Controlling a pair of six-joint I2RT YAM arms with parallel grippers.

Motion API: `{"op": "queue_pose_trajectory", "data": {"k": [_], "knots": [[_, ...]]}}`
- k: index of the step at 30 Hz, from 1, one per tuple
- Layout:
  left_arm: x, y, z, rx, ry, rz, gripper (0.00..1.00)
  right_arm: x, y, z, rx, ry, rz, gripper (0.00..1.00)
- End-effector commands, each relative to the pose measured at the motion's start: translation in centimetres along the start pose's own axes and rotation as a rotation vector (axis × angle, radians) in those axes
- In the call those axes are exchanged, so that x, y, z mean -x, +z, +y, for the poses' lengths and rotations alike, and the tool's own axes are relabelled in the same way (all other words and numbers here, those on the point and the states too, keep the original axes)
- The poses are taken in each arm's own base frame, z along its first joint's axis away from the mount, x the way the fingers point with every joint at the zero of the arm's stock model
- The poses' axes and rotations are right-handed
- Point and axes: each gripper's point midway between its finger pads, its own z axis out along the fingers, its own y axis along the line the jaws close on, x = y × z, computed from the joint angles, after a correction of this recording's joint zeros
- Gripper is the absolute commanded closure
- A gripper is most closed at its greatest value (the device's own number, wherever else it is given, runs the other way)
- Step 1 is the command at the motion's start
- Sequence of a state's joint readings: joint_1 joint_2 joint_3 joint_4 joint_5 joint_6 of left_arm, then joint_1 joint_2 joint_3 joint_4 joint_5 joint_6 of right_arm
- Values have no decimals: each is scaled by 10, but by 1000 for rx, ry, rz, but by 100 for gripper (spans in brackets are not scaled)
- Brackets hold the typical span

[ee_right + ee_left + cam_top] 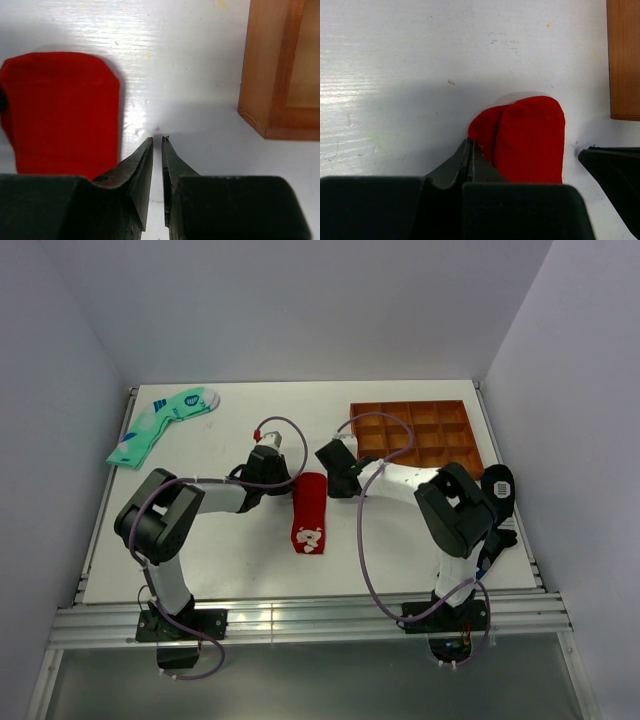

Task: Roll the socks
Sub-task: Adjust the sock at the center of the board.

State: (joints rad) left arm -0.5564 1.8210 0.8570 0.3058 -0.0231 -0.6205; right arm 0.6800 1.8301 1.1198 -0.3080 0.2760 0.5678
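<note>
From above, the flat white tabletop (230, 550) carries a pair of bright red, soft fabric socks (309, 512), laid as one narrow oblong at the centre of the frame. A small white figure mark sits at their lower end. A mint-green sock with blue marks (160, 425) lies at upper left. A brown wooden tray of square compartments (420, 435) sits at upper right, with a black sock with a white pattern (497, 487) just below its right corner.

In the left wrist view, the left gripper (470, 148) is clenched, its dark wedge tips pressed together at the left edge of the socks' rounded, overlapping ends. No fabric shows between the tips.

In the right wrist view, the right gripper (156, 141) is drawn in to a thin slit, grasping nothing. Its tips rest over bare, faintly scuffed table between the smooth red fabric at left and the tray's squared corner at right.
</note>
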Motion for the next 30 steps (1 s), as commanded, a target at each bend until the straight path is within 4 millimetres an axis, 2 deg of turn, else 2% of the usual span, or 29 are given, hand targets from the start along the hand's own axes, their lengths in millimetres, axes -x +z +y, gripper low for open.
{"op": "queue_pose_trajectory", "data": {"k": [1, 3, 10, 18, 24, 28, 30], "knots": [[-23, -7, 15, 44, 25, 88, 100, 19, 9, 4, 6, 37, -41, 80], [-22, -7, 14, 42, 25, 85, 100, 15, 15, 7, 36, 49, -21, 80], [-20, -5, 13, 41, 25, 83, 100, 26, 23, 26, 153, 90, -23, 80], [-19, -1, 12, 42, 30, 86, 100, 35, 19, 50, 277, 107, -32, 81], [-19, 1, 9, 25, 27, 93, 100, 35, 15, 57, 317, 101, -41, 81], [-17, 1, 6, 14, 25, 90, 100, 34, 16, 51, 294, 104, -49, 83], [-17, 1, 4, 7, 28, 91, 100, 35, 13, 57, 326, 100, -56, 82]]}}
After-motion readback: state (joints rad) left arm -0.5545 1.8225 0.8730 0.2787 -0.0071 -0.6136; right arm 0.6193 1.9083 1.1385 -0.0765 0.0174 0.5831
